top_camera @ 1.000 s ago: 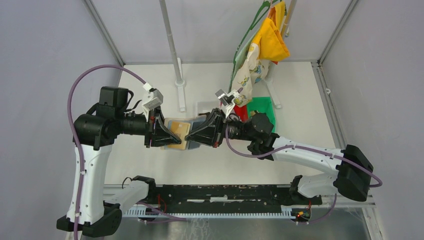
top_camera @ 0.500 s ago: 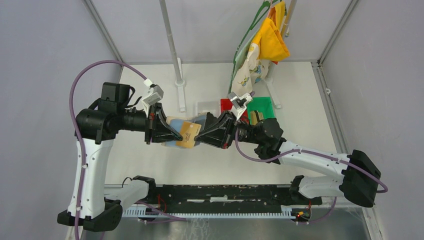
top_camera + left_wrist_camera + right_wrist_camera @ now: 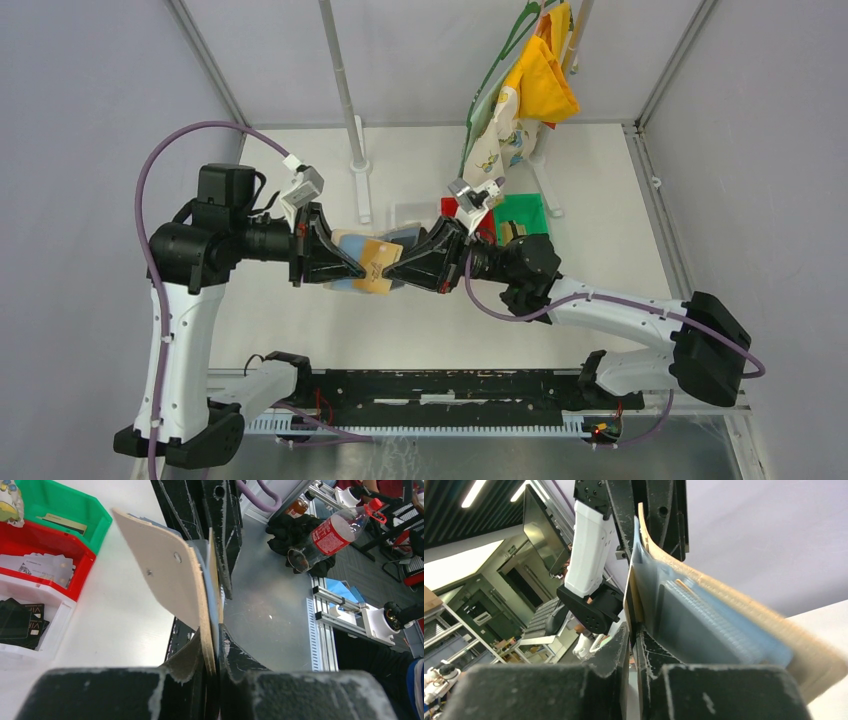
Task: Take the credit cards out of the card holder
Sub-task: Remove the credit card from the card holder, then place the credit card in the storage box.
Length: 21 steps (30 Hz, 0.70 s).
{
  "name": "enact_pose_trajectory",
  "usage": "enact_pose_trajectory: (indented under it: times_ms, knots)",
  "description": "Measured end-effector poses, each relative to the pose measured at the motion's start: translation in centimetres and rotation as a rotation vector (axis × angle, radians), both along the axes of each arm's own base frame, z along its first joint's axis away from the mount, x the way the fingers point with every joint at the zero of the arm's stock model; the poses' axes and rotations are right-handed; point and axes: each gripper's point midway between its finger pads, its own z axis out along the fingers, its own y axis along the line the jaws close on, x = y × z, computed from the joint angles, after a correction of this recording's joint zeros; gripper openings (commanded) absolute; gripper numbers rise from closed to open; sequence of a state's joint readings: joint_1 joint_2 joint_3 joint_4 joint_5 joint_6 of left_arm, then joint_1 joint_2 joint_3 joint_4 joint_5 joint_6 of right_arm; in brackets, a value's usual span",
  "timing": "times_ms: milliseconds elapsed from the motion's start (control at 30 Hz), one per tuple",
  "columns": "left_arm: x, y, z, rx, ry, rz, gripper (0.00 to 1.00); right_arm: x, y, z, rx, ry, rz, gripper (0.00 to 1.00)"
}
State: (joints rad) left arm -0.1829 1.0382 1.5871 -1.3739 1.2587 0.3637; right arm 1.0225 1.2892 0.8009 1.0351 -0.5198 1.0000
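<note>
Card holder [image 3: 372, 262] aloft, left pincer [image 3: 343, 268] pinching its left edge, right pincer [image 3: 402, 270] pinching its right edge

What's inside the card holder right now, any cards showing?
The right wrist view shows the card holder open on its blue-grey pocket side. A gold card clearly shows between the two grippers.

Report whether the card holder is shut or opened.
Partly opened: on the card holder, the flap bends away from the blue-grey panel; left gripper and right gripper pinch it.
</note>
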Motion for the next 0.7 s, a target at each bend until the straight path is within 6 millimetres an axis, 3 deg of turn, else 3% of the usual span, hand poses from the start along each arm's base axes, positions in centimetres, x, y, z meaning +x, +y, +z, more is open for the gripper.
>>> enact_pose_trajectory:
  times_ms: [233, 467, 567, 700]
  knots:
    - [0.9, 0.5, -1.0, 0.058, -0.021, 0.067, 0.02, 1.7, -0.7, -1.2, -0.082, -0.022, -0.066, 0.0]
    - [3.3, 1.8, -3.7, 0.189, -0.067, 0.172, 0.02, 7.1, -7.4, -4.0, -0.253, -0.066, -0.348, 0.0]
    - [3.5, 2.3, -5.1, 0.232, -0.107, 0.177, 0.02, 10.5, -10.2, -7.0, -0.398, -0.049, -0.505, 0.0]
    - [3.4, 3.4, -8.1, 0.312, -0.178, 0.156, 0.02, 15.4, -14.8, -14.2, -0.68, 0.09, -0.696, 0.0]
